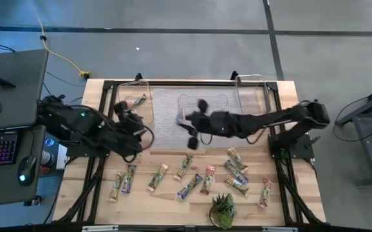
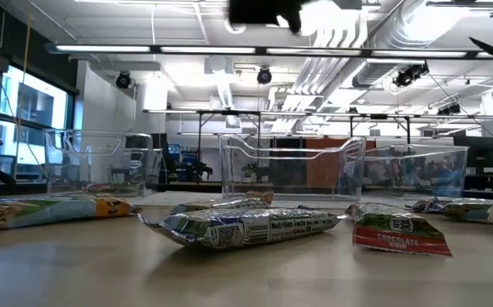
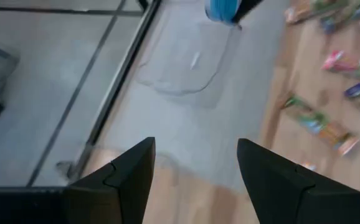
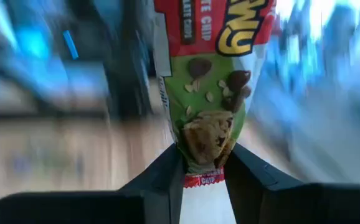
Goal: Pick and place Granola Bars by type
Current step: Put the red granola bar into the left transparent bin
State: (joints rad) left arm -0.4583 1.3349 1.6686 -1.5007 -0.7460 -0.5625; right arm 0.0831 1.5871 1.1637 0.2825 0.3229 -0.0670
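The mat (image 1: 167, 113) lay beneath my right arm. Three clear bins (image 1: 205, 108) walled the far side, while scattered bars (image 1: 192, 183) and a plant (image 1: 223, 209) crowded the near edge.

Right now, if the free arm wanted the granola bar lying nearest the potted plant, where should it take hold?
Probably across the middle of that bar, from straight above. It lies flat on the table, so only its narrow width fits between pincer fingers; the plant crowds the near side.
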